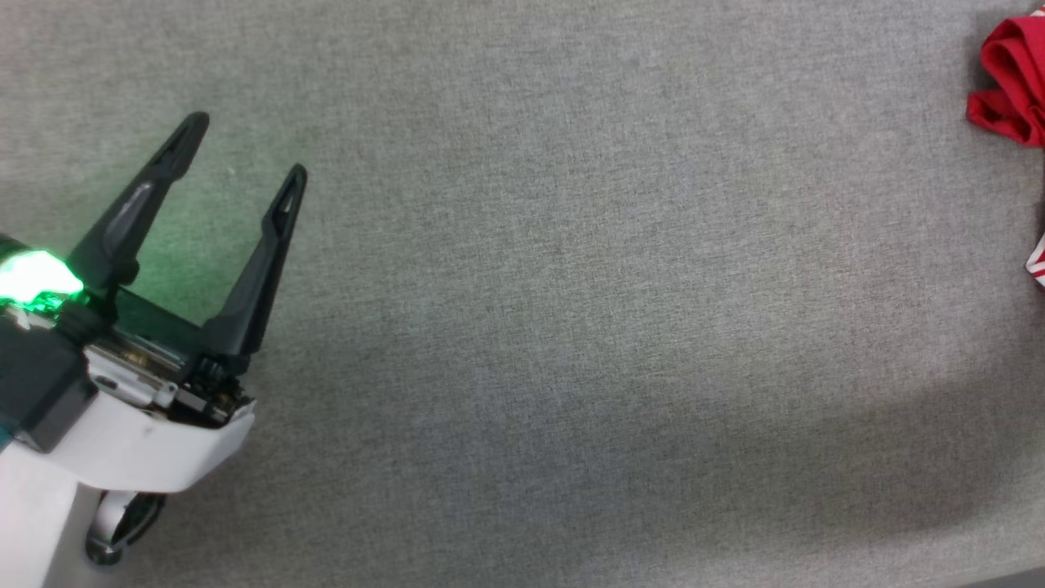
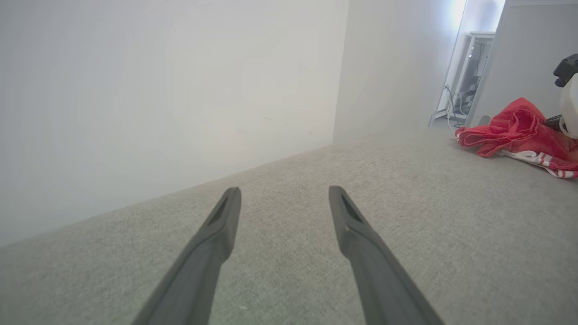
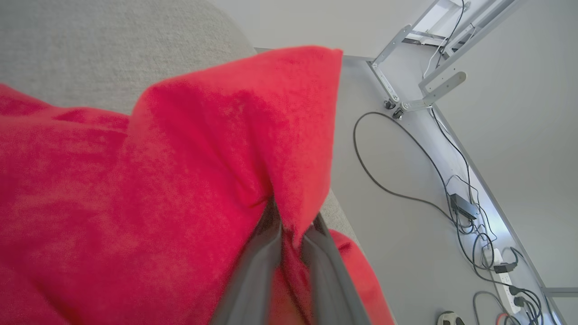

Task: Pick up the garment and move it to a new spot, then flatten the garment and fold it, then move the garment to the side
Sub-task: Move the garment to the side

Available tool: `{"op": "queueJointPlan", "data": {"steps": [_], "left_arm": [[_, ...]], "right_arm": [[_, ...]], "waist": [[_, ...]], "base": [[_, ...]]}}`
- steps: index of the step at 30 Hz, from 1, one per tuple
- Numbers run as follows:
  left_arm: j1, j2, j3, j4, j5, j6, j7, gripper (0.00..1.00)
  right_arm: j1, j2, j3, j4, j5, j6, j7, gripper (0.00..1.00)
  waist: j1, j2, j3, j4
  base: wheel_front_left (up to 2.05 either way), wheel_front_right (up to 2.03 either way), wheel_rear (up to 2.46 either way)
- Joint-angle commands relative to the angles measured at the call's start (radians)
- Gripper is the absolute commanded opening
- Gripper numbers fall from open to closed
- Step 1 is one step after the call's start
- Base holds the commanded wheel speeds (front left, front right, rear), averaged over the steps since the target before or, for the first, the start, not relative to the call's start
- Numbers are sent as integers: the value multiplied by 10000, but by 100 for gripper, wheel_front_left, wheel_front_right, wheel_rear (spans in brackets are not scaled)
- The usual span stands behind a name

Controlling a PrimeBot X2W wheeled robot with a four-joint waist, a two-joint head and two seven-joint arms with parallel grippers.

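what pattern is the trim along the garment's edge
The trim is red-and-white striped, and it shows best in the left wrist view.

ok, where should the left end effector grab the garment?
Probably the striped trim edge of the garment: it lies flat on the grey surface, nearest the open left end effector. Come in low from the robot's left; the right end effector pinches a raised red fold, leaving that hem free.

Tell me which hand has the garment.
The right hand, shut on a fold of the red garment; the left hand is open, holding nothing.
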Motion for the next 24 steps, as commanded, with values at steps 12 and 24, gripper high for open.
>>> {"op": "queueJointPlan", "data": {"steps": [12,24], "left_arm": [[508,-1088,45,975,-92,15,14,100],[1306,-2199,381,2691,-36,15,13,100]], "right_arm": [[376,-817,901,190,421,-12,-489,100],[1495,-686,3262,-83,2237,-12,-884,100]], "waist": [[0,-1,-1596,701],[0,-1,-3358,1874]], "base": [[0,0,0],[0,0,0]]}}
